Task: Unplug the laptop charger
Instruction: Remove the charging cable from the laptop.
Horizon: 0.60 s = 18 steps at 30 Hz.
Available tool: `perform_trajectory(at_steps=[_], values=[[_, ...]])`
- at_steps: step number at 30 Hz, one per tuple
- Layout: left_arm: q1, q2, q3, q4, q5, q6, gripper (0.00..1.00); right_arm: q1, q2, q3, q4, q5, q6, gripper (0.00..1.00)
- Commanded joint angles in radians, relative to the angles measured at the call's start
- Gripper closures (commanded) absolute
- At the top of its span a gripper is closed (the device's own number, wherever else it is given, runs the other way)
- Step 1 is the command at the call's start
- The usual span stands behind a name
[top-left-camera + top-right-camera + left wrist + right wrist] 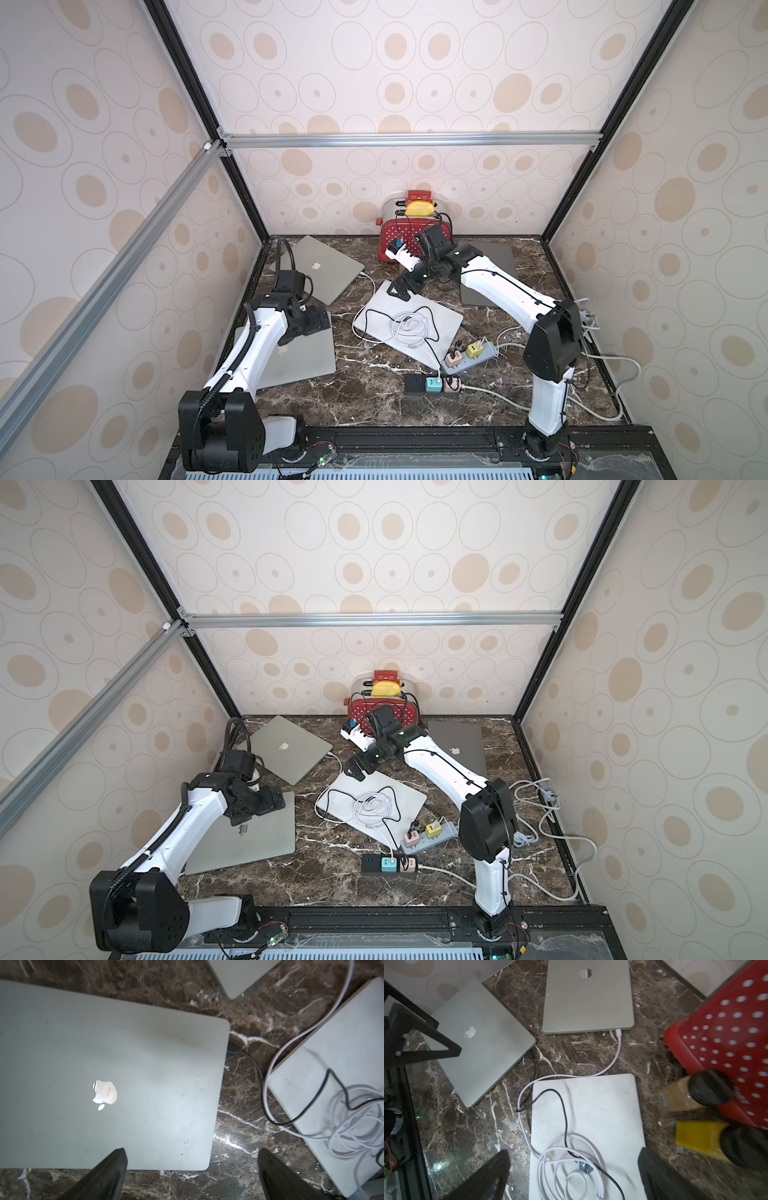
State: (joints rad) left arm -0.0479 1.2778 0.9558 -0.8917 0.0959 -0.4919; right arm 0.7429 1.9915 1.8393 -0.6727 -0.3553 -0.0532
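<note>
Carefully, with right gripper (574, 1159) spread wide and empty, pinch white charger plug (618, 1033) at MacBook (588, 997) edge, pulling straight out.

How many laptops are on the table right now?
4: back-left silver laptop; front-left silver laptop, partly under the left arm; white laptop mid-table with cables on it; dark grey laptop back right, partly hidden by the right arm. No more seen.

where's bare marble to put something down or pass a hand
Widest bare marble: the front strip between the front-left laptop and the black power strip. Smaller patch: back right, between the dark laptop and the right wall. Crowded: around the white laptop under coiled cables.
</note>
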Motion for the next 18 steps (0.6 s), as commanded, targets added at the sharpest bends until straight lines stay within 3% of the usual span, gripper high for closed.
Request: perform_trajectory(at_steps=[1,7,13,18], values=[[-0.022,-0.054,-0.068,-0.015,-0.004,-0.081,0.01,0.034,0.097,0.101,-0.064,-0.06,-0.033,0.0],[-0.023,-0.067,-0.133,0.055,0.065,-0.105,0.01,0.054,0.281,0.259,-0.007,-0.171,-0.042,0.0],[-0.026,-0.05,-0.135,0.052,0.008,-0.093,0.01,0.08,0.49,0.501,-0.068,-0.166,-0.08,0.0],[-0.042,-0.041,-0.144,0.074,-0.016,-0.087,0.01,0.1,0.601,0.613,-0.07,-0.162,-0.084,0.0]])
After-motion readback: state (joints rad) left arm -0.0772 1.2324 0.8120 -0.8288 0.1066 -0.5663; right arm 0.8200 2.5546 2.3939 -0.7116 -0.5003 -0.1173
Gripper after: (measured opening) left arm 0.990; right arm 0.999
